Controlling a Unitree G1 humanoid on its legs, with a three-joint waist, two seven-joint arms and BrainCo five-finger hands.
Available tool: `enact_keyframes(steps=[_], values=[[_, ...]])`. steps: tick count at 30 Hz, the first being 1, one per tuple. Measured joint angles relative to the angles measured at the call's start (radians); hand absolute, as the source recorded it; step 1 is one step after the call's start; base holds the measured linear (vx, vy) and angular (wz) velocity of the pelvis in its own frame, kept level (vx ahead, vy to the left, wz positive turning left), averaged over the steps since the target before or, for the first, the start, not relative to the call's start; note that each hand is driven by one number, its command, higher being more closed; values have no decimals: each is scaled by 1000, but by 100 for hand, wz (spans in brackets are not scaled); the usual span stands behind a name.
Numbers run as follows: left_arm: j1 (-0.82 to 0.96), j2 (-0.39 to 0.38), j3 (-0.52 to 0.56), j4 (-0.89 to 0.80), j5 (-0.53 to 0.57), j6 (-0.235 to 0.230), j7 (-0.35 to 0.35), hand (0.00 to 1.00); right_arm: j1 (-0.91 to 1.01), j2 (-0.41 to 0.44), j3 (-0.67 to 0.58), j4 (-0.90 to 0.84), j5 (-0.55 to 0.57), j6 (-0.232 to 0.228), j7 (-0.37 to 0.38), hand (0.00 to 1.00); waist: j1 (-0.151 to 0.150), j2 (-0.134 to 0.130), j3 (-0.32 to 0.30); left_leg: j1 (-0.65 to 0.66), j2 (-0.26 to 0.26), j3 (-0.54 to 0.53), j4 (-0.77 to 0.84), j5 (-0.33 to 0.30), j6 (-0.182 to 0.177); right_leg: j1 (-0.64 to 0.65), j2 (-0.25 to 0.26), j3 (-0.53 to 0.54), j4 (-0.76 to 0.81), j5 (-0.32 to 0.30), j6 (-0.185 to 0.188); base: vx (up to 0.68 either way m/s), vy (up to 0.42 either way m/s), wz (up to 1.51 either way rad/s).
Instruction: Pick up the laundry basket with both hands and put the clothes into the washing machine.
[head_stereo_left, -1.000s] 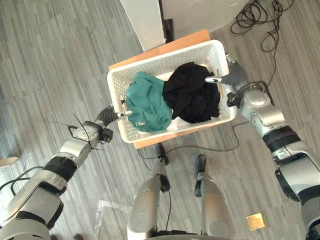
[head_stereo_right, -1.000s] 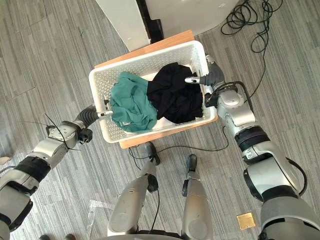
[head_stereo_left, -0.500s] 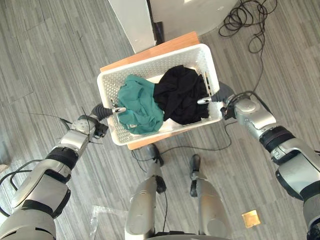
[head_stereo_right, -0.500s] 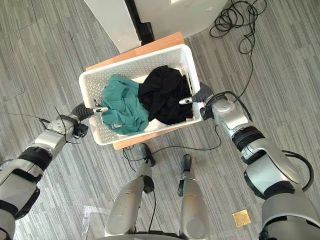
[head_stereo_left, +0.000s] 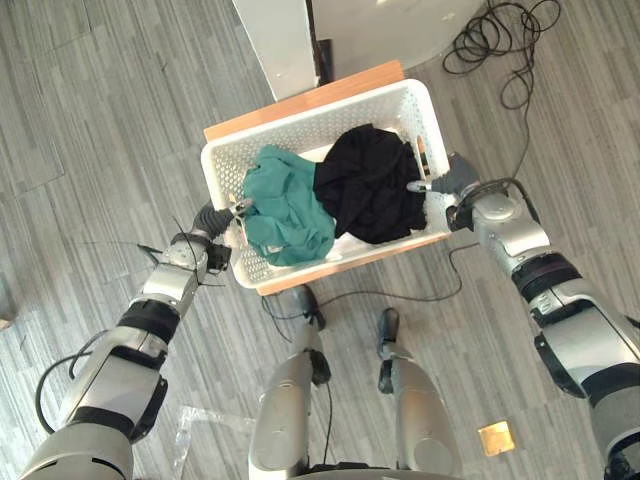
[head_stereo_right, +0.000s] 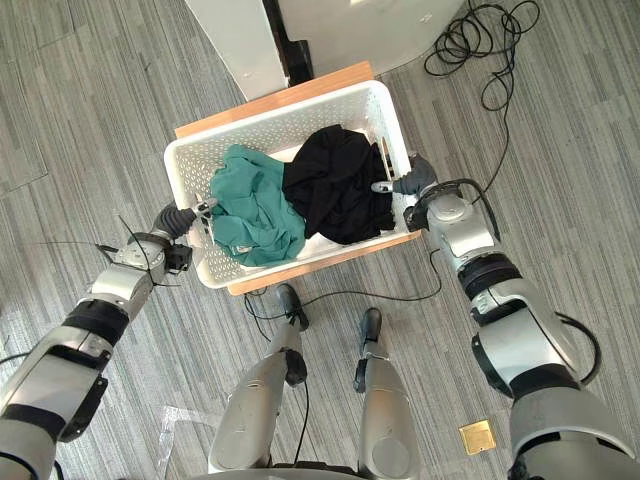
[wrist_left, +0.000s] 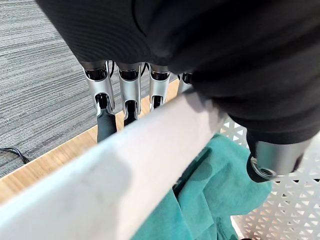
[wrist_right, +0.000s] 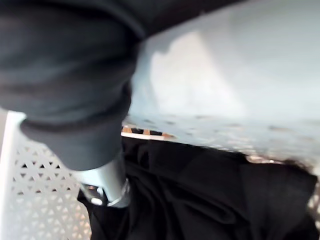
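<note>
The white laundry basket (head_stereo_left: 310, 122) rests on a wooden board (head_stereo_left: 300, 100), holding a teal garment (head_stereo_left: 285, 205) and a black garment (head_stereo_left: 370, 185). My left hand (head_stereo_left: 222, 222) is at its left end. In the left wrist view the rim (wrist_left: 150, 150) runs between the fingers (wrist_left: 130, 95) outside and the thumb (wrist_left: 272, 160) inside, so the hand clasps it. My right hand (head_stereo_left: 450, 180) is against the right end. Its thumb (wrist_right: 107, 185) reaches over the rim (wrist_right: 225, 90), just above the black garment (wrist_right: 200, 190).
A white panel (head_stereo_left: 280, 40) and a rounded white body (head_stereo_left: 390, 25) stand just beyond the board. Black cables (head_stereo_left: 500, 40) coil on the floor at the far right. A small gold plate (head_stereo_left: 497, 438) and a clear plastic sheet (head_stereo_left: 200, 430) lie on the near floor.
The whole view has shifted. Both hands stay at the basket's ends; the right hand has slid along the rim toward the near corner. The basket still lies on the board.
</note>
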Motion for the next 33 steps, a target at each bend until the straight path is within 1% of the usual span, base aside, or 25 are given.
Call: enact_keyframes(steps=[2, 5, 6, 7, 9, 10, 11, 12, 14, 16, 19, 22, 23, 24, 25, 26, 27, 28, 29, 30, 31, 32, 33], values=[[35, -42, 65, -39, 34, 0, 25, 100, 54, 20, -83, -76, -1, -2, -33, 100, 2, 0, 0, -8, 0, 0, 0, 2, -1, -7, 1, 0, 0, 0, 0, 0, 0, 0], [74, -94, 122, -73, 104, 0, 60, 100, 135, 64, -182, -169, -1, -3, -88, 100, 3, 0, 0, -6, 2, 0, 0, 2, -2, -7, 3, 2, 0, 0, 0, 0, 0, 0], [81, -104, 132, -81, 116, 0, 66, 100, 152, 74, -201, -189, 0, -4, -93, 100, 3, 0, 0, -6, 3, 0, 0, 2, -2, -7, 4, 2, 0, 0, -1, 32, -21, -3], [90, -127, 153, -85, 147, 0, 79, 100, 195, 100, -253, -253, 4, -9, -103, 100, 3, 0, 0, -5, 4, 0, 0, 2, -2, -7, 6, 4, 1, 1, -1, 0, 0, 0], [103, -151, 179, -100, 210, 0, 103, 100, 239, 125, -294, -330, 16, -28, -115, 100, 2, 0, 0, -4, 6, -2, 0, 2, -2, -6, 8, 6, 1, 2, -3, 12, -11, -2], [108, -162, 188, -104, 222, 0, 113, 100, 253, 129, -301, -348, 21, -34, -115, 100, 2, 0, 0, -3, 7, -2, 0, 2, -2, -5, 9, 6, 1, 3, -5, 0, 0, 0], [119, -177, 199, -117, 260, 0, 130, 100, 284, 131, -304, -378, 26, -47, -118, 100, 2, -1, 0, 2, 7, -5, 0, 2, -2, -1, 10, 6, 1, 3, -5, 0, 0, 0], [132, -195, 210, -136, 293, -1, 150, 100, 311, 135, -305, -389, 44, -67, -122, 100, 1, -1, 0, 6, 8, -9, 0, 2, -2, 5, 11, 6, 1, 3, -5, 0, 0, 0], [155, -228, 222, -160, 318, -2, 180, 100, 349, 150, -314, -390, 70, -87, -128, 100, -4, -1, 1, 22, 7, -19, 0, 2, -2, 23, 11, 6, -1, 3, -5, 11, -15, 5], [172, -249, 222, -164, 324, -2, 190, 100, 377, 158, -324, -388, 82, -94, -129, 100, -7, -1, 1, 41, 5, -27, 0, 2, -2, 45, 11, 6, -7, 5, -8, 8, -7, 2], [235, -277, 220, -214, 312, -2, 200, 100, 421, 153, -323, -386, 87, -117, -126, 100, -10, -3, 2, 77, 1, -52, 0, 2, -2, 93, 13, 10, -41, 11, -17, 7, -14, -3], [347, -279, 203, -309, 168, -5, 200, 100, 489, 142, -323, -388, 137, -131, -93, 100, -11, -4, 2, 134, 1, -52, 0, 1, -2, 143, 13, 31, -50, 12, -18, 0, -13, -14], [372, -277, 198, -326, 135, -6, 200, 100, 507, 141, -323, -394, 143, -132, -86, 100, -11, -4, 2, 151, 1, -51, 1, -1, -3, 154, 13, 37, -50, 12, -18, 8, -10, -33], [430, -274, 193, -368, 93, -8, 202, 100, 550, 146, -321, -423, 151, -135, -77, 100, -10, -5, 2, 176, 8, -48, 18, -34, -9, 174, 18, 55, -49, 8, -19, 22, -29, -46], [492, -264, 192, -416, 28, -12, 202, 100, 603, 157, -322, -462, 157, -144, -62, 100, -9, -20, 2, 175, 21, -34, 87, -80, 0, 186, 19, 74, -41, -2, -22, 30, -37, -52], [523, -261, 191, -435, 3, -15, 202, 100, 630, 163, -321, -480, 157, -148, -56, 100, -9, -26, 4, 172, 32, -26, 139, -112, 0, 194, 20, 89, -34, -6, -22, 24, -40, -64], [590, -261, 193, -474, -35, -20, 202, 100, 679, 174, -318, -506, 157, -149, -41, 100, -11, -33, 5, 167, 60, -20, 269, -189, -4, 214, 27, 122, -12, -22, -24, -28, -9, -77], [660, -262, 196, -524, -68, -22, 201, 100, 727, 176, -315, -527, 156, -149, -33, 100, -11, -38, 3, 165, 90, -69, 395, -259, -17, 232, 34, 149, 15, -43, -26, -36, 14, -99], [711, -264, 196, -560, -77, -27, 200, 100, 757, 181, -317, -544, 156, -150, -19, 100, -12, -42, -1, 155, 101, -146, 495, -301, -27, 239, 41, 177, 35, -52, -27, -42, 42, -91], [732, -268, 196, -571, -79, -30, 200, 100, 778, 179, -324, -561, 156, -149, -11, 100, -14, -44, -4, 145, 110, -197, 572, -332, -33, 244, 43, 191, 40, -53, -27, 0, 89, -98], [762, -289, 197, -584, -88, -33, 195, 100, 825, 183, -344, -588, 148, -151, 4, 100, -16, -45, -29, 135, 115, -272, 700, -390, -73, 246, 49, 222, 42, -50, -23, 89, 184, -96], [791, -304, 196, -587, -89, -40, 176, 100, 875, 199, -366, -610, 134, -151, 16, 100, -41, -41, -66, 153, 113, -347, 755, -435, -118, 240, 62, 252, 45, -42, -11, 116, 210, -89], [804, -308, 197, -591, -89, -45, 169, 100, 897, 212, -378, -619, 126, -151, 25, 100, -56, -40, -75, 176, 111, -391, 746, -467, -143, 239, 70, 261, 48, -38, -6, 126, 202, -76]])
